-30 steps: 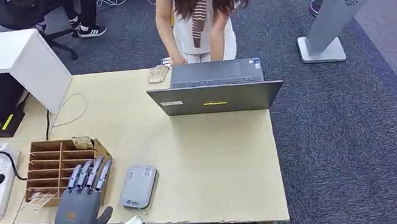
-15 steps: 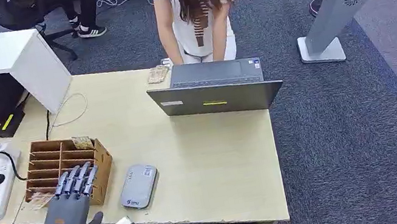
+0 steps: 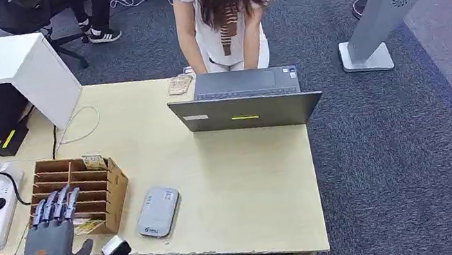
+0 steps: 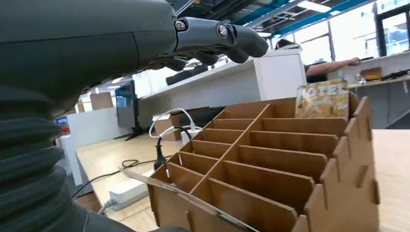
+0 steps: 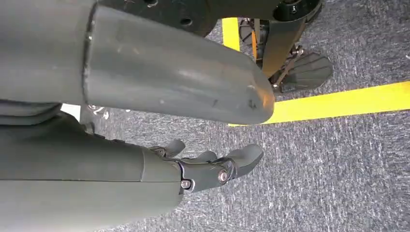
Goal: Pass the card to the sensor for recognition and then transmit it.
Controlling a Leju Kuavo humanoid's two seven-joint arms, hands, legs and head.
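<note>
The card [image 3: 94, 162] stands upright in the far right compartment of the wooden slotted box [image 3: 115, 189], its printed face showing above the rim — in the left wrist view [image 4: 323, 99] it pokes up from the far corner slot. A second flat card-like piece [image 3: 88, 226] seems to lie at the box's near edge, though I cannot tell what it is. From the left hand [image 3: 51, 237] the standing card lies at about 1 o'clock, across the box's dividers; the card's long edge runs roughly 10-to-4 across the table. The left hand hovers over the box's near left corner with fingers spread and slightly curled, holding nothing. The grey sensor [image 3: 158, 211] lies flat just right of the box, at roughly 3 o'clock from that hand. The right hand [image 5: 212, 169] hangs over the floor, fingers loosely curled on nothing — so the left is plainly the nearer one, and the reach likely goes forward and right.
</note>
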